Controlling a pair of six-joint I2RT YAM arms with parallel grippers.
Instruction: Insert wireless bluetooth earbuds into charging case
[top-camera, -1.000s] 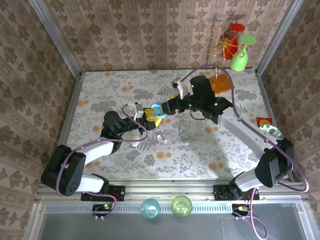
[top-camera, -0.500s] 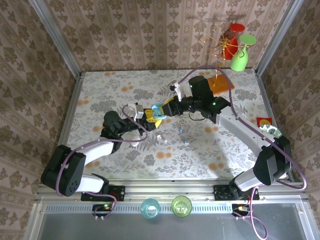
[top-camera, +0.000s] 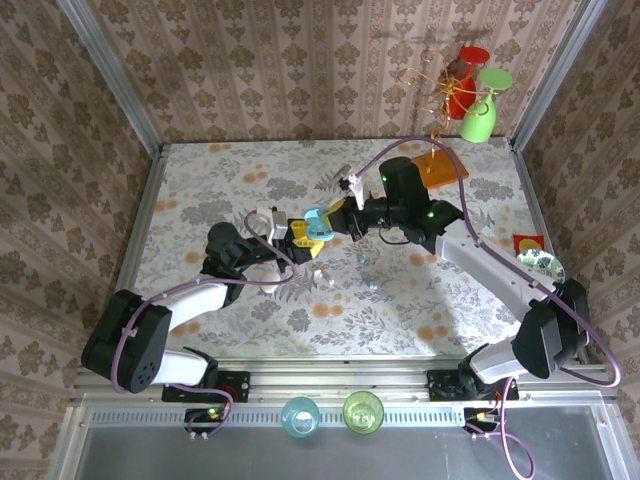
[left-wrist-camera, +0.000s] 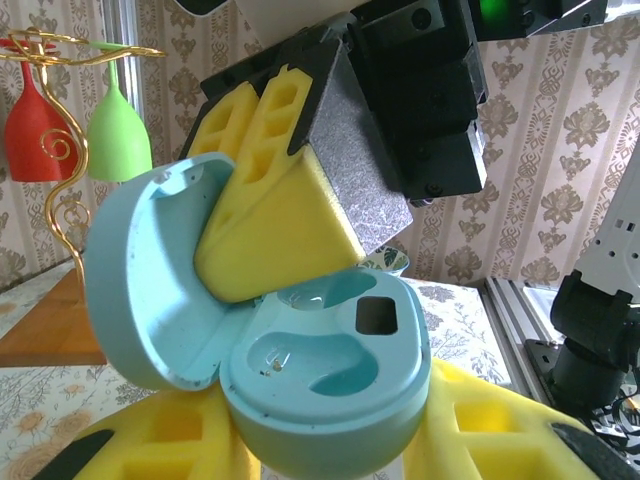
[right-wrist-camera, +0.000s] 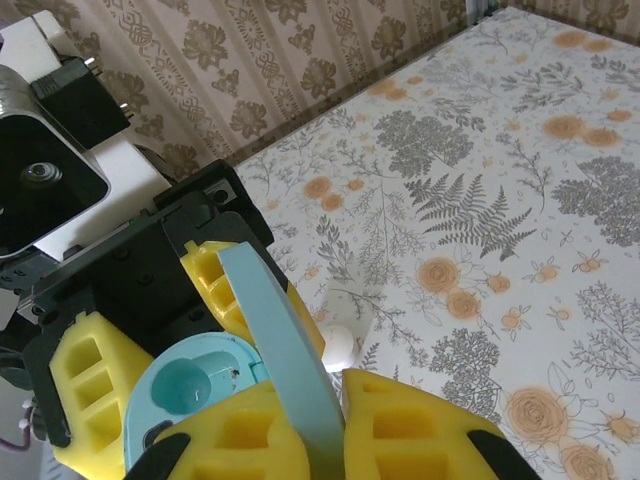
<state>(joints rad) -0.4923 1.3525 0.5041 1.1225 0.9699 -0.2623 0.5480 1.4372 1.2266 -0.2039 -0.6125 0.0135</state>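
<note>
Right claw (top-camera: 328, 220) closed onto teal case (left-wrist-camera: 330, 400) lid — left claw (top-camera: 303, 238) grips base

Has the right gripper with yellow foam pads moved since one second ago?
Yes, slightly. The right gripper has shifted left, away from the flat orange stand base, and closed on the open lid of the teal oval case.

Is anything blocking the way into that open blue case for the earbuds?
Yes, partly. The right gripper, pinching the lid, has a yellow foam finger hanging over the rear well of the charging case. The front well lies open and empty.
</note>
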